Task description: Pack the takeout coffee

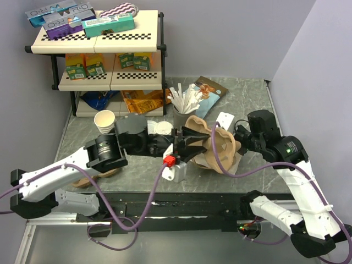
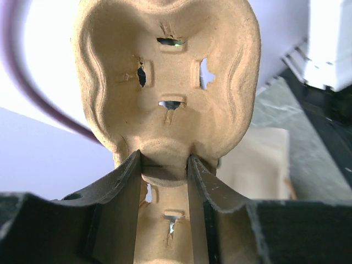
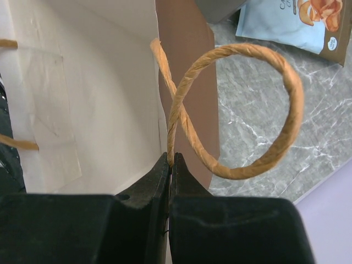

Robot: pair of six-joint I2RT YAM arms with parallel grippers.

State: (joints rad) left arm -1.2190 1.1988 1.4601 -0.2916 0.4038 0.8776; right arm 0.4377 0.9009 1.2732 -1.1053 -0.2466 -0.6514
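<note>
Grey marble counter [image 1: 247, 99], both arms meeting at its middle.
The left end effector [image 2: 164, 165] clamps the middle ridge of a pulp cup carrier [image 2: 165, 71], held on edge. The right end effector [image 3: 169, 162] is pinched tight on the twisted handle [image 3: 275, 71] of a paper bag [image 3: 99, 82]. That thin handle could slip, or the bag's mouth could sag and snag the carrier. The lidded coffee cannot be picked out; it may be hidden behind the arms near the straw holder [image 1: 181, 116].
</note>
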